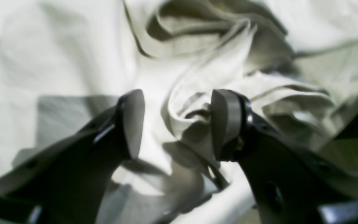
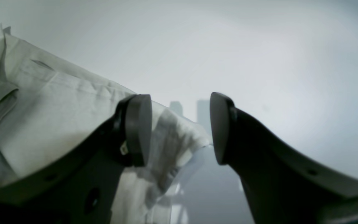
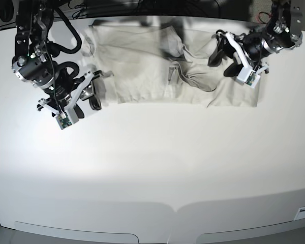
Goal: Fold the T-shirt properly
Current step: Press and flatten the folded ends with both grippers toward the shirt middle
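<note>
The T-shirt [image 3: 157, 63] lies spread across the far part of the white tabletop [image 3: 152, 168], flat on one side but bunched into ridges and a deep twist of folds near its middle and toward the side where the left arm works. To do this step well, I judge each arm should take a clean single edge rather than a bundle of layers: the crumpled folds need pulling out flat before any fold line is laid, so the grips should land on hem or corner cloth and draw apart evenly, keeping the fabric low over the tabletop. The left pincer [image 1: 177, 124] hovers right above the rumpled region with its jaws standing wide and nothing between them; a swirl of gathered cloth sits directly beneath the gap, so closing here would likely catch several layers at once. The right pincer [image 2: 180, 129] is likewise wide and empty, poised at the shirt's outer edge, with one finger over the cloth corner and the other over bare tabletop. From the base view, the two arms stand at opposite ends of the garment, well apart.
</note>
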Tool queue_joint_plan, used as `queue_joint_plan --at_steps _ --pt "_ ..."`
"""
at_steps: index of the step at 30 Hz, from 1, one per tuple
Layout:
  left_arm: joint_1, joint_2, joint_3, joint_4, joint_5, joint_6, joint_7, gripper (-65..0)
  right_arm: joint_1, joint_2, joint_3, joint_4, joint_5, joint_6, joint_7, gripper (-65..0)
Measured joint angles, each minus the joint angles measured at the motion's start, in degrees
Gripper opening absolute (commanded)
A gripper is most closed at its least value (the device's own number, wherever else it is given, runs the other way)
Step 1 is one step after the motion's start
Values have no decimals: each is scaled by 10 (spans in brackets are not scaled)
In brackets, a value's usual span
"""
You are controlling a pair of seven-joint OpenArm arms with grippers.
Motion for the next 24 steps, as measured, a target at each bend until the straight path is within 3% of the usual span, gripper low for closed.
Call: queue_joint_plan --at_steps 3,7,11,15,18,24 --pt "15 0 0 0 -32 0 20 -320 0 0 -1 0 3 0 0 -347" --pt "37 -1 0 0 -188 2 95 -320 0 0 -1 0 4 0 7 -347" --pt "45 -2 24 2 -283 2 102 -320 0 0 -1 0 4 0 9 -347" --pt "40 -2 113 6 -297 2 75 -320 0 0 -1 0 4 0 9 -347" --pt "31 -2 185 6 -300 2 94 -345 0 0 -1 0 5 0 10 -347" --pt "-21 -17 180 6 -311 3 90 -345 0 0 -1 0 7 0 3 -347"
